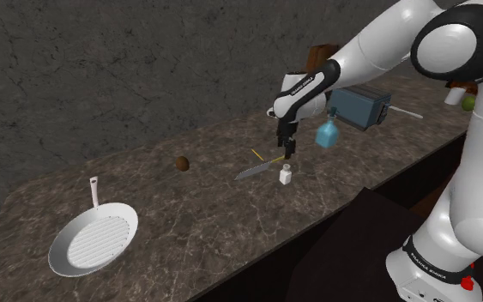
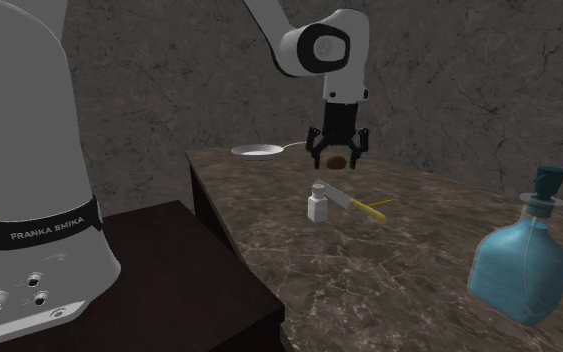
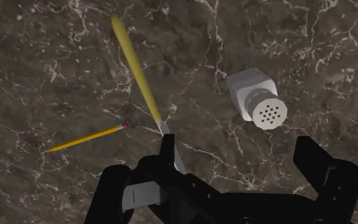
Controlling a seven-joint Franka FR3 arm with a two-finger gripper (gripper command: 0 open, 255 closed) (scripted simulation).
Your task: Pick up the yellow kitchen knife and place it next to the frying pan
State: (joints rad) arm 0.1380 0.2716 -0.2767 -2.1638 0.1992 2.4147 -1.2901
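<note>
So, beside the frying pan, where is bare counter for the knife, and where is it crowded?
Bare counter runs from the frying pan to the small brown object and on toward the knife. Crowded below the end effector: knife, pencil and white shaker sit close together.

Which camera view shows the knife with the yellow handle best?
The wrist view: the knife lies close, its yellow handle whole, though the hand covers part of the blade. The shoulder view shows it small; the second exterior view, small too, beside the shaker.
</note>
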